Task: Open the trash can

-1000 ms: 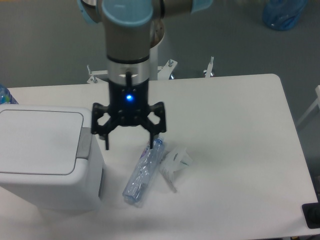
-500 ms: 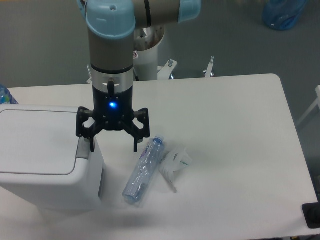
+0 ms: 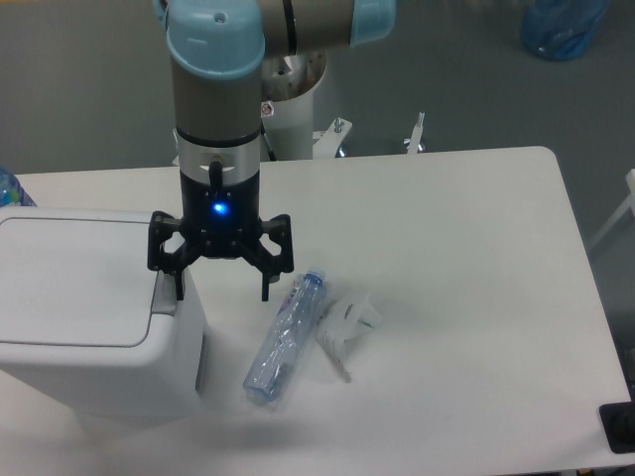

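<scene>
The trash can (image 3: 84,307) is set at the table's (image 3: 466,248) left edge, lid closed. The gripper (image 3: 221,283) is held over its grey push tab (image 3: 165,295), fingers (image 3: 180,285) spread, one apparently positioned for pressing.

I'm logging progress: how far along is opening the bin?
Done: the open black two-finger gripper is at the grey rectangular push tab of the large white plastic trash can. In hand: nothing gripped. Left: pressing the tab; the flat lid is shut.

A white table (image 3: 466,248) is filling most of the view. Beyond the table, grey floor (image 3: 446,79) is showing, with a blue bag (image 3: 564,28) lying past its far right corner.
</scene>
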